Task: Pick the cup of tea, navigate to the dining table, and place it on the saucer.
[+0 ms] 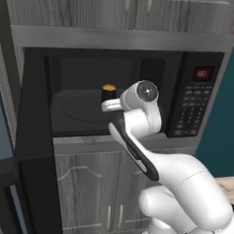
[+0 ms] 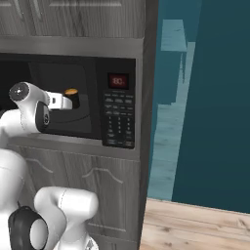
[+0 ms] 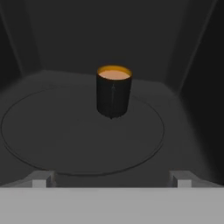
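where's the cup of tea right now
The cup of tea stands upright on the round turntable inside the open microwave, toward the back, straight ahead of the open gripper, which has not reached it.

The arm (image 1: 183, 188) is glossy white, built of rounded, bulbous segments; dark bands run along its joints, and a round grey cap (image 1: 148, 91) with a small centre disc closes the wrist housing. The finger tips (image 3: 40, 179) are pale grey and blocky.

black cup of tea (image 3: 113, 94), orange-brown liquid, seemingly dark grey microwave (image 1: 199, 95)
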